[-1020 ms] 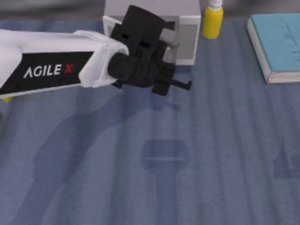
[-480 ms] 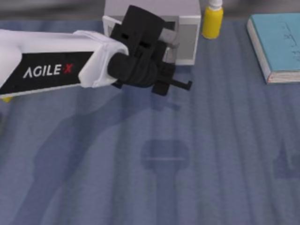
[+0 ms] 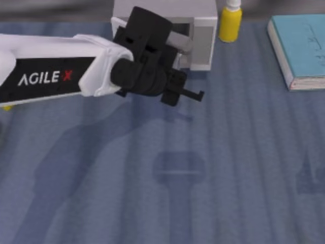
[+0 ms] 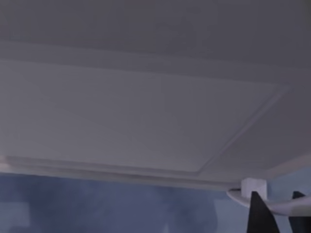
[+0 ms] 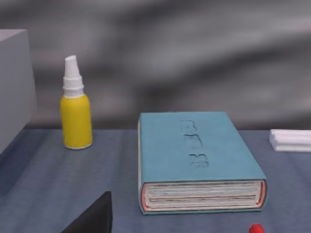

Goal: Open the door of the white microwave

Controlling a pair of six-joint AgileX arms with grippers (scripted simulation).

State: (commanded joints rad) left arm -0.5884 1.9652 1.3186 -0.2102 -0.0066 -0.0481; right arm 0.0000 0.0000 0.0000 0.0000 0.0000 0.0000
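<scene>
the left gripper [image 3: 179, 81] sits right at the front of the white microwave [image 3: 203, 30], its dark fingertips [image 4: 257, 213] close together on either side of a small white tab that looks like the door's handle; it seems clenched on that tab, though the contact itself is only partly visible. the door [image 4: 136, 116] fills the left wrist view as a broad pale panel with its lower edge slanting, and from above its white frame stands a little off the microwave's front, so it looks slightly ajar. the microwave stands at the far edge of the table, with a yellow bottle [image 3: 230, 21] just beside it and a light-blue book [image 3: 299, 46] further off on the same side. the step in hand appears to be the pull: next, the gripper should keep its hold and swing away from the microwave along the door's arc. the right gripper is mostly out of sight, with just a dark finger showing in the right wrist view.
</scene>
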